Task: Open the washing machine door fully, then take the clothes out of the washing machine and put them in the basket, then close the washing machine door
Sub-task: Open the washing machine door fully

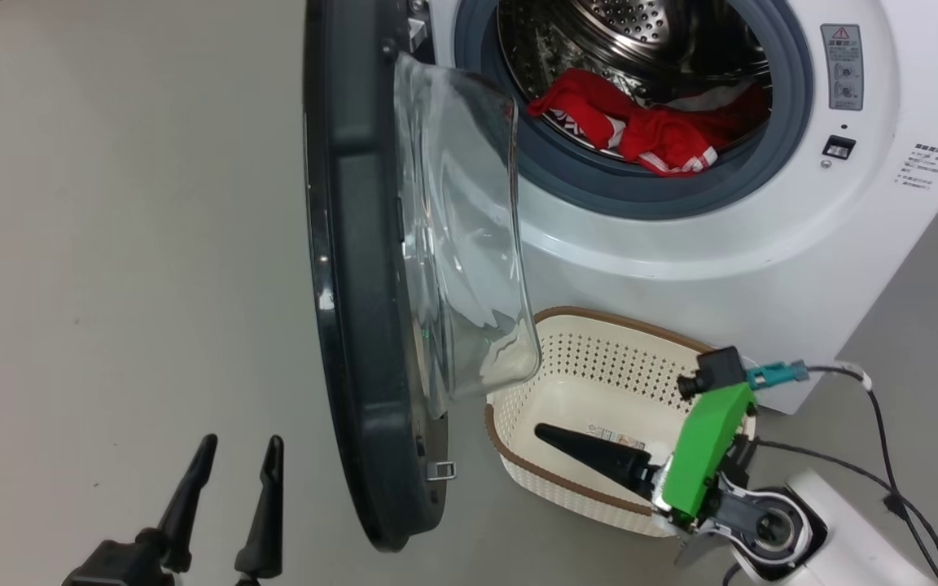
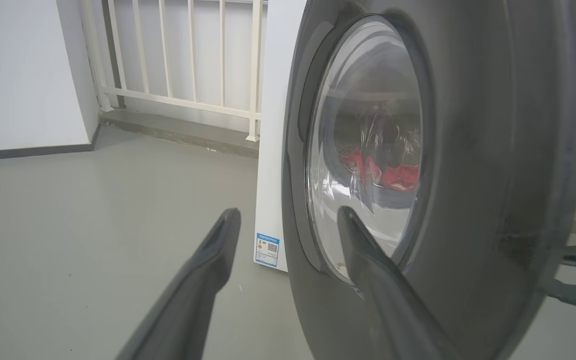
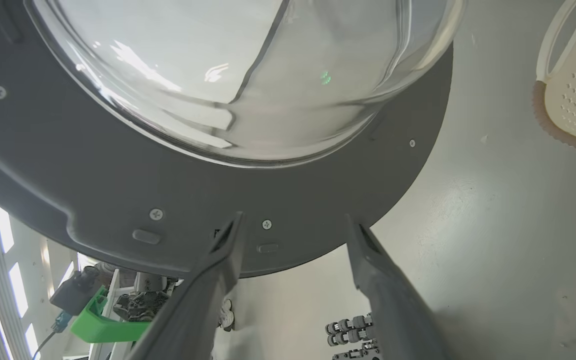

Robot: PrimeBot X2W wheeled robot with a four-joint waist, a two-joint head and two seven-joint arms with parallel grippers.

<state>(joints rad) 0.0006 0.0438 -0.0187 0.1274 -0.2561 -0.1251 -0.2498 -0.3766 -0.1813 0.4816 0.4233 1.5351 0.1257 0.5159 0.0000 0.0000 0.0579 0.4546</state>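
Logged washing machine door (image 1: pixel 371 268) open centre-left, clothes (image 1: pixel 648 134) in drum (image 1: pixel 640 32) upper centre, left gripper (image 1: pixel 242 443) and right gripper (image 3: pixel 294 222) spread. Unloading step next: reach in, pinch fabric, carry to basket (image 1: pixel 599 317).

washing machine (image 1: pixel 681 268) mouth: unobstructed | washing machine door (image 1: pixel 355 325): swung out, bars left, just beside basket (image 1: pixel 599 358)

Your left gripper (image 1: pixel 241 446) sits at the lower left, fingers pointing up, parted and empty. Your right gripper (image 3: pixel 294 221) points leftward, also parted and empty.
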